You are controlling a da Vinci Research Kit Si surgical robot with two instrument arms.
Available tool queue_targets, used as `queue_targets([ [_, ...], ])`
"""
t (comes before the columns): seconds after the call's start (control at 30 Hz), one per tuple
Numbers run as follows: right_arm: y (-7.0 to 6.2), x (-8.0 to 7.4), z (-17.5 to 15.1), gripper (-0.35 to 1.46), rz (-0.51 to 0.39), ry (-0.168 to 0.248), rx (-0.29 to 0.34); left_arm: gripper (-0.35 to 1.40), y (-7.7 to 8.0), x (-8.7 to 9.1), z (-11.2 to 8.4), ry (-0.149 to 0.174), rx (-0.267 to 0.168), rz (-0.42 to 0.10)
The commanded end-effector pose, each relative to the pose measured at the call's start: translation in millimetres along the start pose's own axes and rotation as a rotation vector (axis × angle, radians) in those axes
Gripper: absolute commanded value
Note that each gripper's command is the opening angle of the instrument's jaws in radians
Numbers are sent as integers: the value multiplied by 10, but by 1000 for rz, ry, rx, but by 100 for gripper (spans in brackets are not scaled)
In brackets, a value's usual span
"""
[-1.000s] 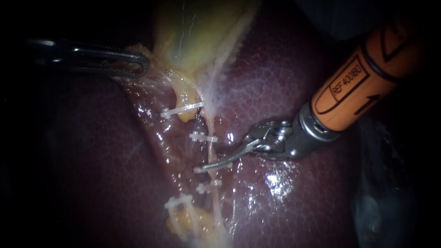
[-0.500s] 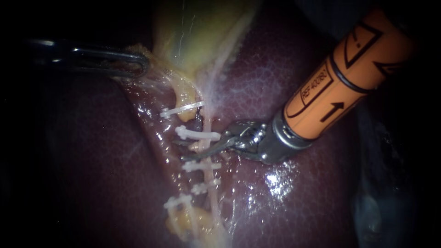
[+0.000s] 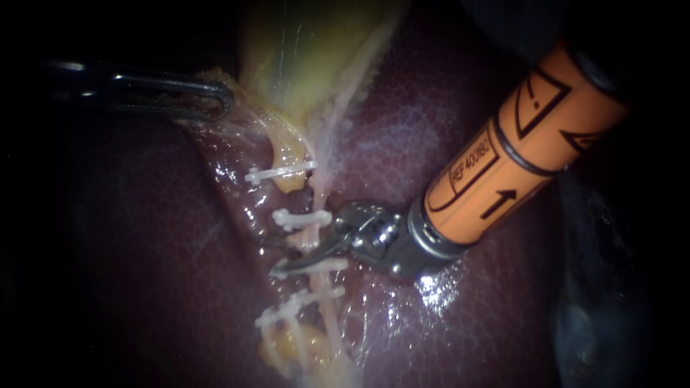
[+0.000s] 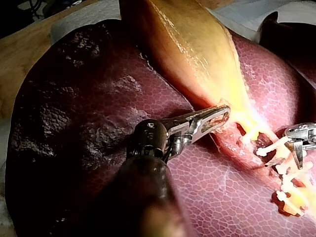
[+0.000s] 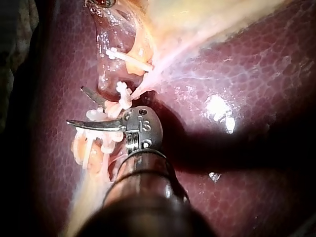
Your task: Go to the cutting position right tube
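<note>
The right instrument (image 3: 287,255) comes in from the upper right of the endoscope view. Its two thin jaws stand a little apart. They sit in the middle of the frame, across the right tube (image 3: 329,316). In the right wrist view the right instrument (image 5: 76,106) has one jaw on each side of the tube, with a gap between them. I cannot tell if both jaws touch it.

White clips (image 3: 302,218) lie across the tube in a row. One is just above the jaws and one (image 3: 313,267) is just below them. More clips sit lower down, near a yellow lump.

The left instrument (image 3: 208,100) comes in from the upper left. Its jaws are closed on the thin edge of the gallbladder (image 3: 309,50). In the left wrist view the left instrument (image 4: 217,116) holds that yellow edge tight, and the other instrument's tip is ahead of it.

The dark red, wet liver (image 3: 445,330) lies under it all.
</note>
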Motion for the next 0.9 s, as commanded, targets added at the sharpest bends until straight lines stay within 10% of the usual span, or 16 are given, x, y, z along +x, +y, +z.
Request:
queue_targets([
  [0.03, 1, 0, 4, 118, -18, 1, -5, -35, 0, 0, 0, 0, 0, 0],
  [0.63, -39, 43, 16, 118, -49, 22, -4, -35, 0, 0, 0, 0, 0, 0],
  [0.9, -36, 44, 13, 118, -48, 24, -7, -35, 0, 0, 0, 0, 0, 0],
])
